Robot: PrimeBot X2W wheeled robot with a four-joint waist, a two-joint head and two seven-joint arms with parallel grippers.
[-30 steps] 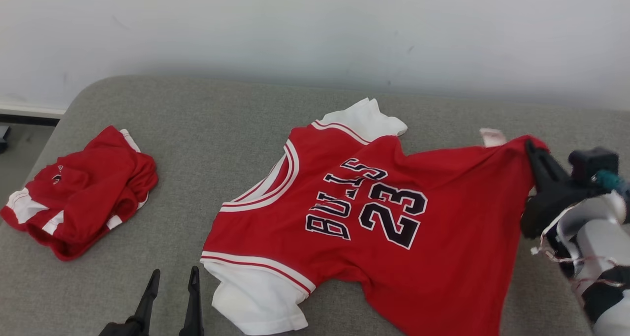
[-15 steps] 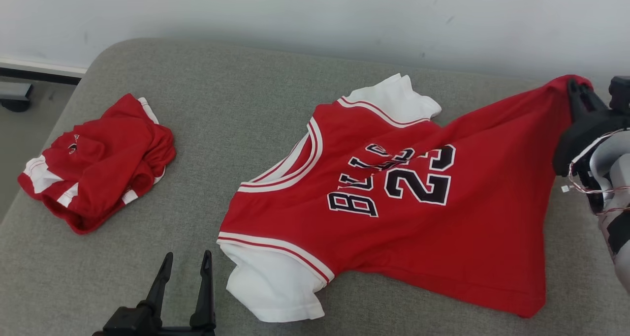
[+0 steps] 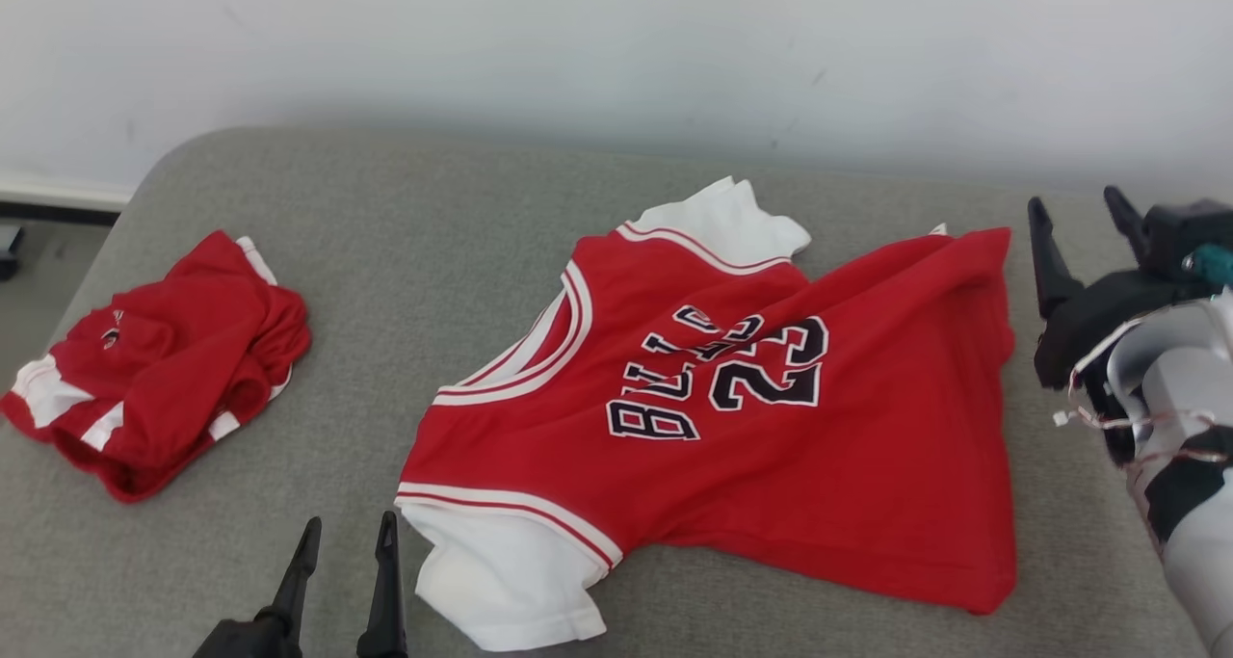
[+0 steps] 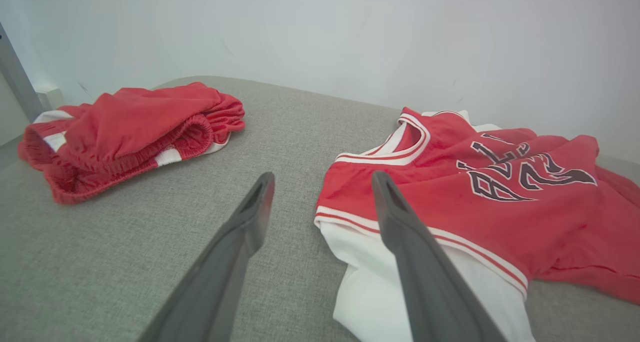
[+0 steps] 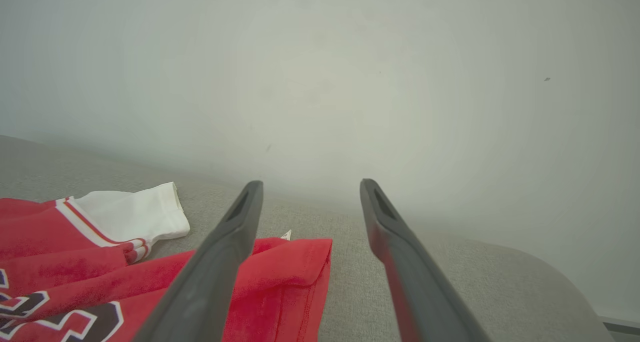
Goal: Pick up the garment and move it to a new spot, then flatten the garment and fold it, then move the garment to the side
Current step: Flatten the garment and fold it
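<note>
The garment (image 3: 761, 427) is a red jersey with white sleeves and black lettering, lying spread and somewhat wrinkled on the grey cushion (image 3: 433, 234). It also shows in the left wrist view (image 4: 500, 197) and the right wrist view (image 5: 280, 277). My right gripper (image 3: 1079, 220) hovers open just right of the jersey's far hem corner, holding nothing; in its own view the right gripper (image 5: 309, 188) has the hem lying below its left finger. My left gripper (image 3: 349, 535) stands open at the near edge, just left of the near white sleeve (image 4: 380, 292), its fingertips (image 4: 320, 179) apart.
A bunched pair of red shorts (image 3: 159, 364) with white trim lies at the cushion's left end, and appears in the left wrist view (image 4: 130, 131). A pale wall (image 3: 616, 51) runs behind the cushion. The cushion's rounded left corner drops to the floor (image 3: 29, 263).
My right gripper opened and let go of the jersey's hem corner, which dropped flat onto the cushion. The head camera shifted between frames. The left gripper stayed open.
</note>
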